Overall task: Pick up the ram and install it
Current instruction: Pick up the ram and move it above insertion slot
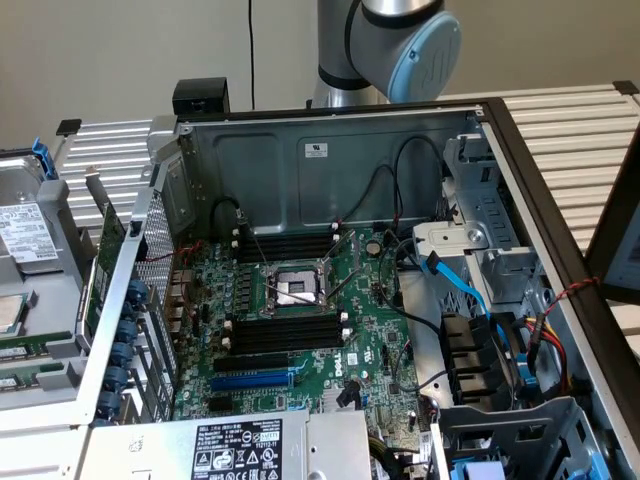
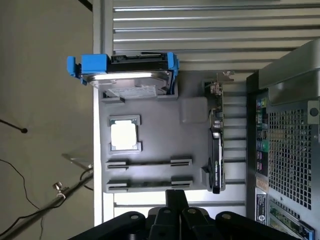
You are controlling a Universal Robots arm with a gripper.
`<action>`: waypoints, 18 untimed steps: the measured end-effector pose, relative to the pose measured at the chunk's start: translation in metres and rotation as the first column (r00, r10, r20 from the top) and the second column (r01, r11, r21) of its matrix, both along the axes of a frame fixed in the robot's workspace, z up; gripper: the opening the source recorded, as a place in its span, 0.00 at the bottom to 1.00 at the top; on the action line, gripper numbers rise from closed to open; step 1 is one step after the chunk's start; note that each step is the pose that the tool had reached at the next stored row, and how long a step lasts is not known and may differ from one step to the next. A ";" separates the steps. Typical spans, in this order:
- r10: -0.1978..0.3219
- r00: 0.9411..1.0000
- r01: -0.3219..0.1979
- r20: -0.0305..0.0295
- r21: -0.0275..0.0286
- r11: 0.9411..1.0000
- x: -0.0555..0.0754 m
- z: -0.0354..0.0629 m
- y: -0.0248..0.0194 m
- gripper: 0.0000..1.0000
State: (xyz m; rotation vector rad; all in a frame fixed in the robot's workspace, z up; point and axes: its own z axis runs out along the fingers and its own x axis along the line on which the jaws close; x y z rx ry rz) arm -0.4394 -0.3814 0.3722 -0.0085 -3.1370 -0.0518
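Fig. Long thin green circuit-board ram stick point(image 1: 28, 345) lying in the grey plastic parts tray point(image 1: 55, 372), lower left of the exterior view, just outside the open grey metal computer case point(image 1: 400, 150). In the wrist view I see my black hand point(image 2: 176, 200) closed narrow and holding nothing, facing that tray. Long black memory slots point(image 1: 285, 330) sit beside the silver processor socket point(image 1: 295, 290), frame centre.

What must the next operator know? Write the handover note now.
Gripper: shut, holding nothing, over the edge of the grey plastic parts tray.
Ram: the long thin green circuit-board stick stands in that tray, at the exterior view's left of the open metal computer case.
Done: nothing yet; the long black slots on the green motherboard hold no stick.
Left: pick-up and install.
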 end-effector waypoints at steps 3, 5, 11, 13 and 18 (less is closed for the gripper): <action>0.054 0.999 -0.054 0.000 0.000 0.999 0.000 -0.0008 0.0000 0.10; 0.090 0.996 -0.090 0.000 0.000 0.996 0.000 -0.0012 0.0000 0.10; 0.184 0.983 -0.184 0.000 0.000 0.983 0.000 -0.0019 -0.0001 0.10; 0.208 0.978 -0.208 0.000 0.000 0.978 -0.001 -0.0025 0.0000 0.10; 0.267 0.964 -0.267 0.000 0.000 0.964 -0.005 -0.0029 0.0000 0.10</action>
